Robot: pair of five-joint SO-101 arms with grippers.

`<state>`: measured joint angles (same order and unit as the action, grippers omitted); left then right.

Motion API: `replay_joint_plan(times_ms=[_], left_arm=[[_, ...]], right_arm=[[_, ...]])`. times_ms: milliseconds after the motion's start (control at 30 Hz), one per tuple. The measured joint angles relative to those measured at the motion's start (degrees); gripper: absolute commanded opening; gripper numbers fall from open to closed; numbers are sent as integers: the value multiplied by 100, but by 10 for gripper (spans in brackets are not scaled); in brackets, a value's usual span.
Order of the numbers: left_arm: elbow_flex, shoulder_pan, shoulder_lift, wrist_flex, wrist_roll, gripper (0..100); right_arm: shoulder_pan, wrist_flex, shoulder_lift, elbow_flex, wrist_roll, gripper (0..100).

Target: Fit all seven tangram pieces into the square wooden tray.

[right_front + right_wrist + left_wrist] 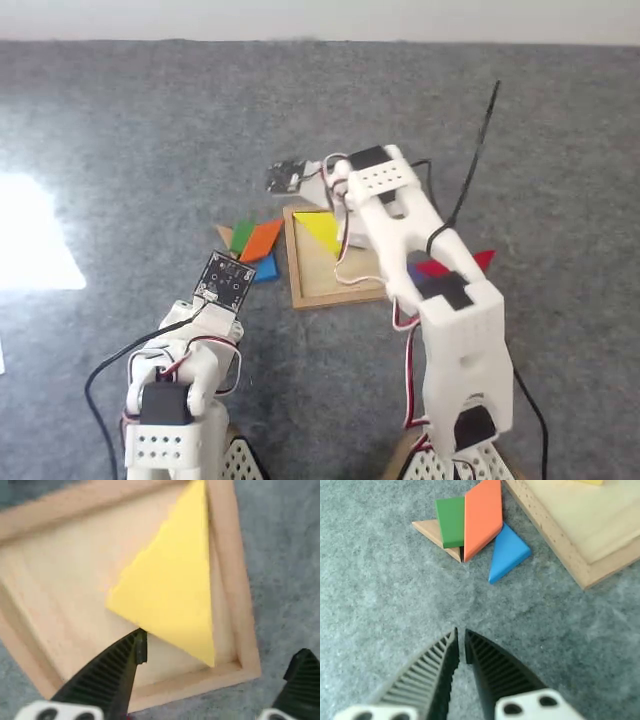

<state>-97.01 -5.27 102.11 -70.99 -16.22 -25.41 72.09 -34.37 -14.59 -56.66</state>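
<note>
Right wrist view, right claw (220, 652) spread wide over yellow triangle (175, 585) in tray (232, 580), left claw (461, 635) closed, empty

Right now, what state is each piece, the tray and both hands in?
left hand, shut, empty.
right hand, open, above the tray.
wooden tray, holding the yellow triangle.
yellow triangle, flat in a tray corner.
orange parallelogram, outside, beside the green piece.
green piece, outside, overlapping the tan triangle.
tan triangle, outside, partly covered.
blue triangle, outside, flat.
red piece, outside, partly hidden.
</note>
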Motion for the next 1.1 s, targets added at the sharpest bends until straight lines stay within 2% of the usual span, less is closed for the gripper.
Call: replay_joint_plan(times_ms=[300, 433, 633, 767, 900, 1033, 1100], left_arm=[[0, 0, 0, 0, 0, 20], [0, 0, 0, 0, 0, 20], [0, 0, 0, 0, 0, 20], [0, 0, 0, 0, 0, 20], [0, 0, 0, 0, 0, 20], [0, 0, 0, 0, 0, 20], [0, 0, 0, 0, 0, 20]], right_arm=[[457, 132, -818, -1284, 88, 421], [738, 703, -809, -1952, 413, 420], [818, 2145, 105, -2796, 1020, 420], [879, 2796, 1213, -2857, 1116, 420], [1178, 2831, 2462, -2180, 1020, 420], [1310, 2708, 3648, -202, 158, 420], [1442, 2303, 4220, 1143, -422, 420]])
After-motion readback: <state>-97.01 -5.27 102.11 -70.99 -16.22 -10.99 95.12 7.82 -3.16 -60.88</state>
